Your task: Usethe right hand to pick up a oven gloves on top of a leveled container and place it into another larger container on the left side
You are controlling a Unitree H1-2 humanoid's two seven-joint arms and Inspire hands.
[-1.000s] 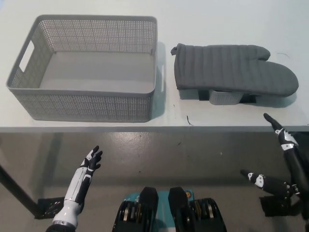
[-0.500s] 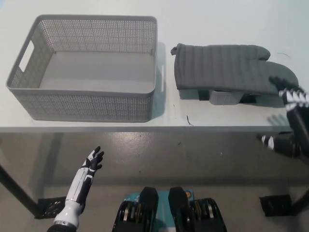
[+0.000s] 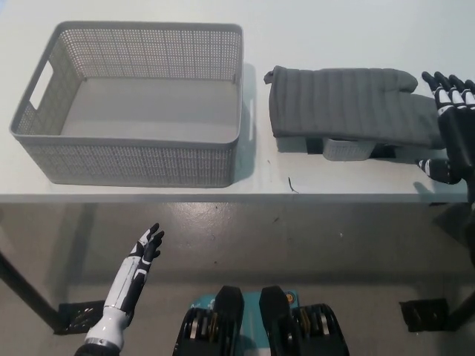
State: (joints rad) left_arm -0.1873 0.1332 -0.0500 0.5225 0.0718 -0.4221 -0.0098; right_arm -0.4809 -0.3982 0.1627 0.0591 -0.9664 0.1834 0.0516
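A dark grey quilted oven glove (image 3: 349, 106) lies flat on a small low grey container (image 3: 346, 149), which mostly hides under it, at the table's right. To its left stands a large grey perforated basket (image 3: 133, 159) with nothing in it. My black right hand (image 3: 454, 126) is open, fingers spread, over the glove's right tip at the picture's right edge. My white left hand (image 3: 139, 263) hangs open below the table's front edge at the lower left.
The white table (image 3: 312, 30) has its front edge running across the middle of the picture. Below it is grey floor. A short dark thread (image 3: 291, 185) lies on the table in front of the glove.
My right hand has risen from below the table's edge up to the glove's right end. The left hand has barely moved.
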